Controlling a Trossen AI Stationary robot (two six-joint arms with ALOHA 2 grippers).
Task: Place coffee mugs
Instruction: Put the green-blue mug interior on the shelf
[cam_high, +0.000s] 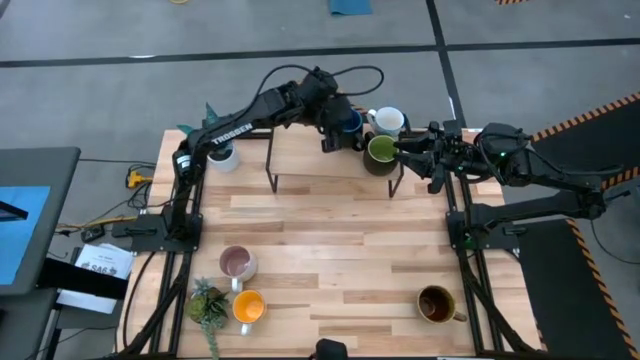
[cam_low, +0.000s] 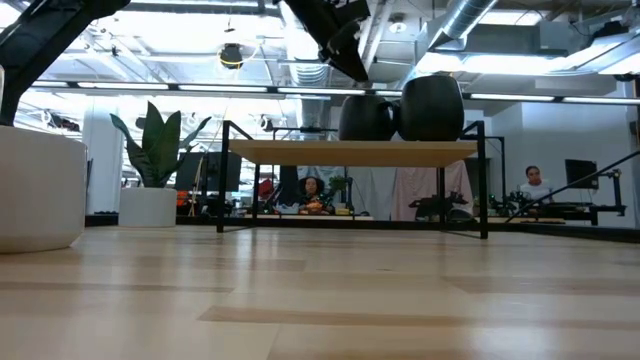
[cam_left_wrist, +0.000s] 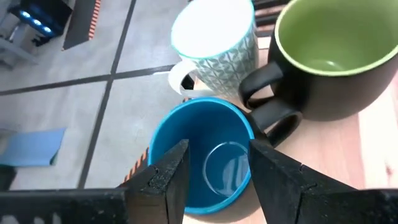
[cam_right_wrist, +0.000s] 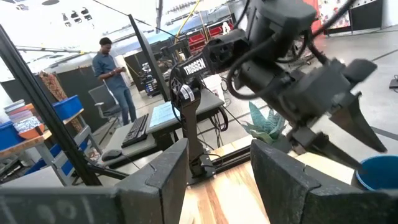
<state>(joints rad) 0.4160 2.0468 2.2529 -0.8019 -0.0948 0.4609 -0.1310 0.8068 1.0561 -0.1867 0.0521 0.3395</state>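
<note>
Three mugs stand on a raised wooden shelf (cam_high: 300, 160) at the table's far side: dark blue (cam_high: 350, 124), white (cam_high: 387, 121) and green (cam_high: 380, 152). My left gripper (cam_left_wrist: 219, 180) is open just above the blue mug (cam_left_wrist: 205, 134), pointing down, its fingers over the mug's open top. My right gripper (cam_right_wrist: 219, 174) is open and empty at the shelf's right end, its tips (cam_high: 402, 148) beside the green mug. The pale pink mug (cam_high: 237, 263), orange mug (cam_high: 248, 306) and brown mug (cam_high: 436, 303) stand on the table near its front edge.
A white pot with a teal plant (cam_high: 220, 150) stands at the far left, a bushy green plant (cam_high: 207, 303) beside the orange mug. The shelf's black legs (cam_high: 272, 165) stand on the table. The wooden table top (cam_high: 330, 250) lies between shelf and front mugs. A person (cam_right_wrist: 115, 78) stands beyond the table.
</note>
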